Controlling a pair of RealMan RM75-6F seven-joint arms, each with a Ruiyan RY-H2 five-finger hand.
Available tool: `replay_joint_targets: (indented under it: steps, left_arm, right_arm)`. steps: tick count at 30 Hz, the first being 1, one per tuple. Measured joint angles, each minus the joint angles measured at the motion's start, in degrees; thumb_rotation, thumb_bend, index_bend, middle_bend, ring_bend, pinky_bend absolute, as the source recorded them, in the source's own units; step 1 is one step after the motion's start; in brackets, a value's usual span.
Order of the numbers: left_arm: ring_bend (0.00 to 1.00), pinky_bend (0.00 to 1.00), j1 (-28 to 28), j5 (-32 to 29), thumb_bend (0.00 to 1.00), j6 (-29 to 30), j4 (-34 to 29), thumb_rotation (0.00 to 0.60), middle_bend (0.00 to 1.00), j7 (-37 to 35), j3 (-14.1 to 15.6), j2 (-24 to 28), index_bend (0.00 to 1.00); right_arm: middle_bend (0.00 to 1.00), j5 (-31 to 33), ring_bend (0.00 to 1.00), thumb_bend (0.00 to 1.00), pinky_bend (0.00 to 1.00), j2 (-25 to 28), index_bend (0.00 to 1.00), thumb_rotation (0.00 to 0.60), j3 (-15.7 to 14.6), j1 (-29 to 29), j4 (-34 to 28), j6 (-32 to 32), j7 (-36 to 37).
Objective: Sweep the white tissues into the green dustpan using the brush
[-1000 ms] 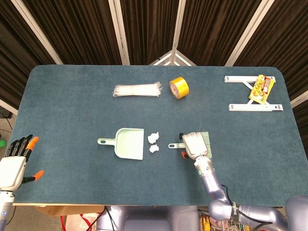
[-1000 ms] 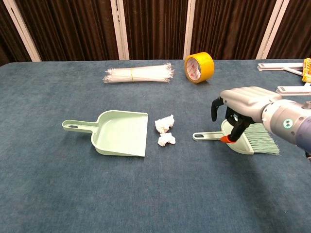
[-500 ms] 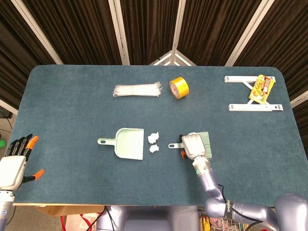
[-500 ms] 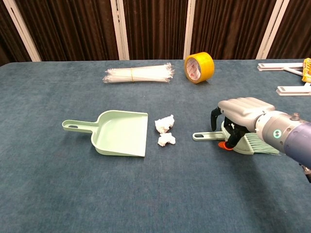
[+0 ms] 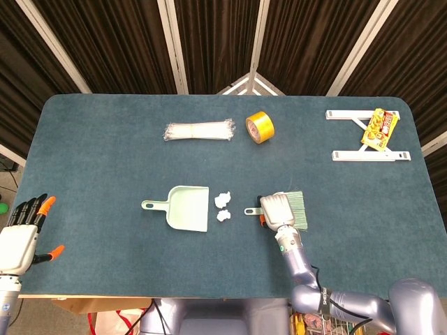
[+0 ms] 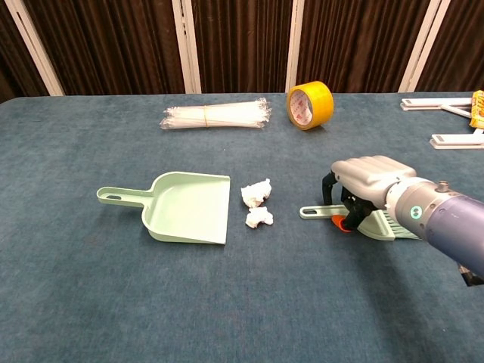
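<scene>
The right robot hand (image 6: 363, 189) arches, not yet closed, over the pale green plastic brush (image 6: 378, 221) lying right of the crumpled white tissues (image 6: 257, 203); it should clamp the handle firmly before lifting.

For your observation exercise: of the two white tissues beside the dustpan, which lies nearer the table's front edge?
The smaller tissue, lying closer to the camera than the larger tissue, which sits just behind it, toward the tape roll.
</scene>
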Motion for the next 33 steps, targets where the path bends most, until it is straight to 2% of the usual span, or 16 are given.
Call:
replay_joint_targets:
  steps: [6,15,21,27,30,33]
  left_arm:
    - [0.00,0.00,0.0,0.0,0.00,0.1,0.0,0.600,0.00,-0.2,0.0,0.1,0.00]
    - [0.00,0.00,0.0,0.5,0.00,0.3,0.2,0.600,0.00,0.8,0.3,0.0,0.00]
    - [0.00,0.00,-0.1,0.5,0.00,-0.2,-0.9,0.600,0.00,2.4,0.7,0.3,0.00]
    - [0.00,0.01,-1.4,-0.9,0.00,-2.5,-5.0,0.600,0.00,5.4,0.3,1.4,0.00]
    - [0.04,0.11,-2.9,-2.6,0.02,-4.5,-8.3,0.600,0.01,8.9,-0.5,2.5,0.01]
    - [0.11,0.19,-5.0,-5.0,0.08,-6.7,-11.9,0.600,0.08,13.9,-1.7,3.4,0.05]
  right_arm:
    - [0.83,-0.3,0.90,0.48,0.82,-0.1,0.61,0.600,-0.3,0.1,-0.7,0.5,0.2]
    - [0.83,-1.9,0.90,0.48,0.82,1.2,0.63,0.600,0.1,0.3,-3.6,2.0,0.5]
    - [0.83,-1.6,0.90,0.48,0.82,4.1,0.63,0.600,2.3,0.8,-7.8,2.9,0.7]
    - [0.83,0.0,0.90,0.48,0.82,7.9,0.63,0.600,4.5,1.3,-12.1,3.5,0.6]
    - [0.83,0.7,0.90,0.48,0.82,9.4,0.63,0.600,5.1,1.5,-13.7,3.6,0.7]
    - [0.83,1.1,0.90,0.48,0.82,10.7,0.64,0.600,5.2,1.5,-15.1,3.9,1.0]
